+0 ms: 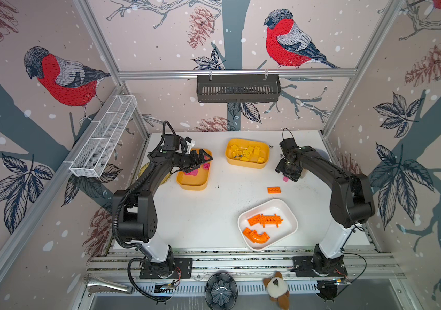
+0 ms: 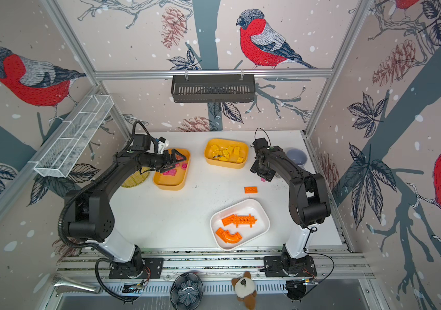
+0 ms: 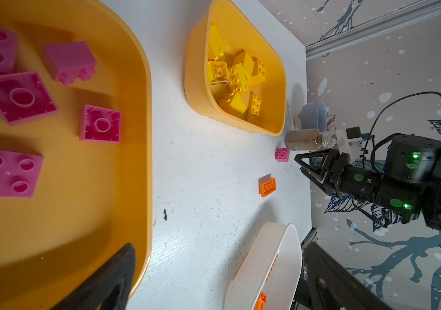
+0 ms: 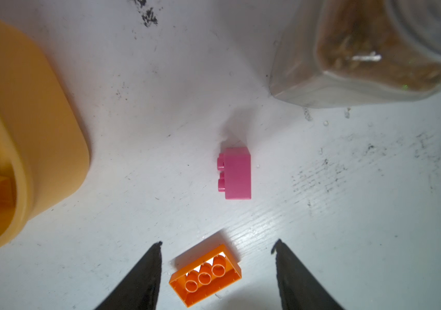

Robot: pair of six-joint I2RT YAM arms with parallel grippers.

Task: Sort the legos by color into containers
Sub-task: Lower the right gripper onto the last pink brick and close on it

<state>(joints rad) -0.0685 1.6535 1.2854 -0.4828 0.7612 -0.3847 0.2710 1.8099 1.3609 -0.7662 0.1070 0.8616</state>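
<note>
Orange and lying hollow side up, a small plastic lego brick sits on the white tabletop below the right jaws. They stand apart and empty, one to each side of it in the right wrist view. Just beyond, a pink plastic brick rests on its side, near a clear jar of brown grains. These two look like the only legos not yet sorted.

The orange pieces are in the white rounded plastic tub and the yellow blocks in the far yellow-orange tub. The pink bricks lie in the other yellow-orange tub, over which the left jaws hang wide open, holding nothing.

I judge the task nearly done. The orange brick belongs in the white tub, and the pink one goes across the tabletop.
</note>
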